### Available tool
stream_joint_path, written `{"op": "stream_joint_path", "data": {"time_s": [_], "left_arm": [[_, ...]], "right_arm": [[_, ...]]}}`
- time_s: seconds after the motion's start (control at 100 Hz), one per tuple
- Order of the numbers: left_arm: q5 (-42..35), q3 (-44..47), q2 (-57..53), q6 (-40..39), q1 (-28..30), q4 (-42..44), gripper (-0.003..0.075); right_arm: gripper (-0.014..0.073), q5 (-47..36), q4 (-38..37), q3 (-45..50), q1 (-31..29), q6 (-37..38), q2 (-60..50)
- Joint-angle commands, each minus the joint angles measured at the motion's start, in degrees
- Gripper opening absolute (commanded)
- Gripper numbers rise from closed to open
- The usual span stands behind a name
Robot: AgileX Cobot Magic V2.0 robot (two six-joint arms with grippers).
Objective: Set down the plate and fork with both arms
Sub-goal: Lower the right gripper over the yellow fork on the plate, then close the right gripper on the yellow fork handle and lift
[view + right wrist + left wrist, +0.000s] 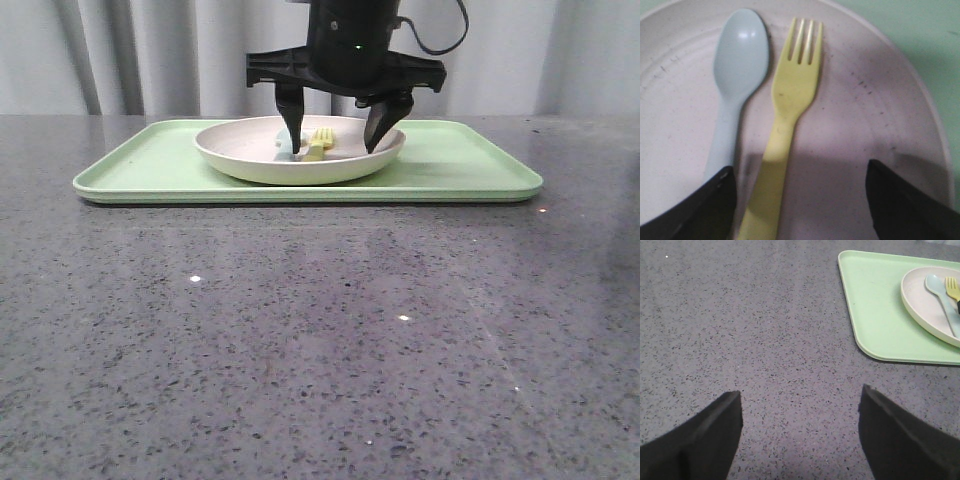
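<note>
The cream-white plate (300,165) stands on the light-green tray (460,165) at the far side of the table. The yellow fork (320,143) lies in the plate beside a pale blue spoon. My right gripper (333,150) is open, lowered into the plate, its fingers either side of the fork handle without gripping it. In the right wrist view the fork (790,105) lies between my open right gripper (800,167); one finger (710,205) sits over the spoon (737,65) handle. My left gripper (800,390) is open and empty over bare table, away from the plate (925,305).
The tray (880,315) has a raised rim and lies beyond my left gripper. The spoon (940,295) and fork (952,289) lie side by side in the plate. The speckled grey table (300,340) stretches in front of the tray. A curtain hangs behind.
</note>
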Motion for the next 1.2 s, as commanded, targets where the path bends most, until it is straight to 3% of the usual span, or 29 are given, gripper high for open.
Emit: {"op": "stream_joint_path", "data": {"time_s": [0.0, 0.45, 0.85, 0.97, 1.19], "left_arm": [[-4.0, -1.6, 0.2, -0.6, 0.0, -0.2, 0.0482], [-4.0, -1.6, 0.2, -0.6, 0.0, -0.2, 0.0482], [-4.0, -1.6, 0.2, -0.6, 0.0, -0.2, 0.0482], [-4.0, -1.6, 0.2, -0.6, 0.0, -0.2, 0.0482], [-4.0, -1.6, 0.2, -0.6, 0.0, -0.2, 0.0482]], "right_arm": [[0.0540, -2.2, -1.8, -2.0, -0.2, 0.2, -2.9], [0.0523, -1.1, -1.8, -2.0, -0.2, 0.2, -1.8], [-0.0029, -1.1, -1.5, -2.0, -0.2, 0.2, -1.8], [-0.0092, -1.1, -1.3, -2.0, -0.2, 0.2, -1.8], [-0.0100, -0.9, -1.3, -2.0, -0.2, 0.2, -2.7]]}}
